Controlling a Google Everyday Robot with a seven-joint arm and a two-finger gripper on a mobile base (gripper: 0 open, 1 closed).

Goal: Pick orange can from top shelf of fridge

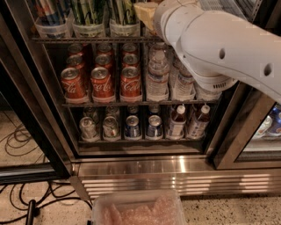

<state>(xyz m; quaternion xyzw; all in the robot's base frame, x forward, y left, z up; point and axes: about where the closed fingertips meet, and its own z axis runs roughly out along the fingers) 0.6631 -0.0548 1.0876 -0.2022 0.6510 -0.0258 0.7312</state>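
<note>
The fridge [131, 169] stands open in front of me, with black frames and a ribbed steel base. Its top shelf [88, 39] carries translucent bins of tall green-striped cans [90, 13]. My white arm [219, 48] reaches in from the right to that shelf's right part. My gripper [148, 15] is at the arm's tip by the frame's top edge, mostly hidden behind the wrist. An orange-tan shape sticks out to the left of the wrist. I cannot tell whether it is the orange can or part of the gripper.
Red cola cans [103, 83] and water bottles [157, 77] fill the middle rack. Small cans and bottles [131, 127] stand on the bottom rack. A clear plastic bin [138, 208] lies on the floor in front. Cables [26, 197] run at the lower left. A second door [263, 132] is at the right.
</note>
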